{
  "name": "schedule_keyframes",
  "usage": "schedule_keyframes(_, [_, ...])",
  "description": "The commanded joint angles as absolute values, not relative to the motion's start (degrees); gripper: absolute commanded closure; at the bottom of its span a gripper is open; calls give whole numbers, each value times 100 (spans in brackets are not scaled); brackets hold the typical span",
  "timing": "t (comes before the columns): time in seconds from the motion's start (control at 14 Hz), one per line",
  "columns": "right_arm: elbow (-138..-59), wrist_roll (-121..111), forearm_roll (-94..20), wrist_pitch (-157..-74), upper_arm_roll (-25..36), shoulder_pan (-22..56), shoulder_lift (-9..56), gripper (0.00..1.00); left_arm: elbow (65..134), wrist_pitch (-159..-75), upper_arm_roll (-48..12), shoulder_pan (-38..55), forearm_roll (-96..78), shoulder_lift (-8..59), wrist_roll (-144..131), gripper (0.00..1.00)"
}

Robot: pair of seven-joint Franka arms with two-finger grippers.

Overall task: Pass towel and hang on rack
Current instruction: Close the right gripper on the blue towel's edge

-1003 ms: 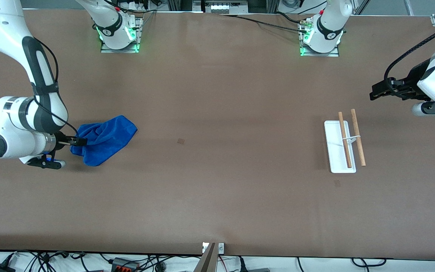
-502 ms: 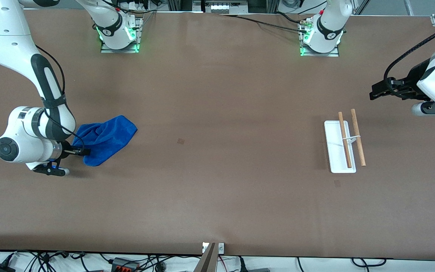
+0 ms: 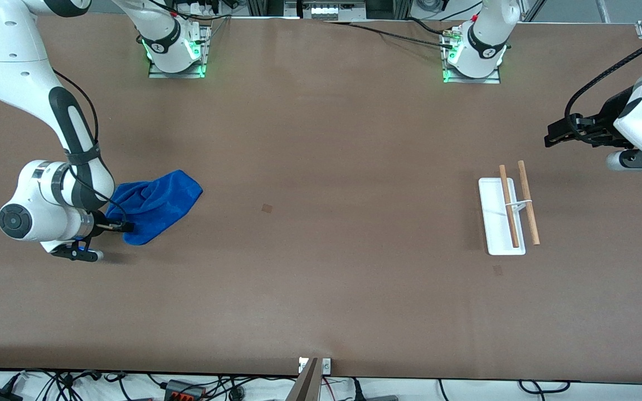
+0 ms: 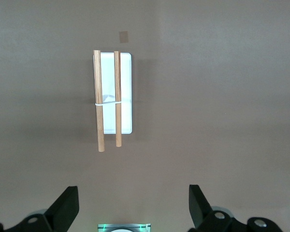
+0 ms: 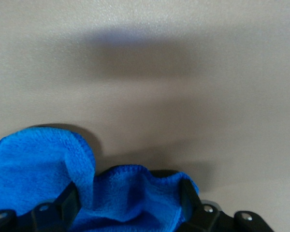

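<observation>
A crumpled blue towel (image 3: pixel 154 203) lies on the table toward the right arm's end. My right gripper (image 3: pixel 127 226) is low at the towel's edge nearest the front camera. In the right wrist view its fingers (image 5: pixel 67 203) stand wide apart with towel folds (image 5: pixel 130 193) bunched between them, so it is open around the cloth. The rack (image 3: pixel 494 220), a white base with two wooden rods (image 3: pixel 528 203), stands toward the left arm's end. My left gripper (image 3: pixel 550 138) is open and empty, up in the air beside the rack. The rack also shows in the left wrist view (image 4: pixel 124 87).
The two arm bases (image 3: pixel 176 50) stand along the table's edge farthest from the front camera. Two small dark marks (image 3: pixel 267 208) lie on the brown table. Cables hang along the edge nearest the camera.
My right gripper has slid along the towel's edge toward the front camera and sits at its near corner. The towel has hardly shifted. The left arm has barely moved.
</observation>
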State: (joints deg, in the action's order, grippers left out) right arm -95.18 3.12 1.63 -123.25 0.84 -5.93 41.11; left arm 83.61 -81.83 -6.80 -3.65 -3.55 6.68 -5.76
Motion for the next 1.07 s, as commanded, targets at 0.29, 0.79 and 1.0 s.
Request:
schedule_keyframes(0.29, [-9457, 26, 211, -12287, 26, -668, 4157, 71, 8367, -8139, -677, -369, -369, 642, -448, 0])
schedule_keyframes(0.79, [-9274, -431, 185, -11649, -17, -589, 3860, 100, 8385, -7893, -677, -369, -413, 642, -448, 0])
schedule_keyframes(1.0, [-8214, -439, 141, -10192, -105, -265, 3744, 100, 8385, -7823, -677, -395, -439, 642, -448, 0])
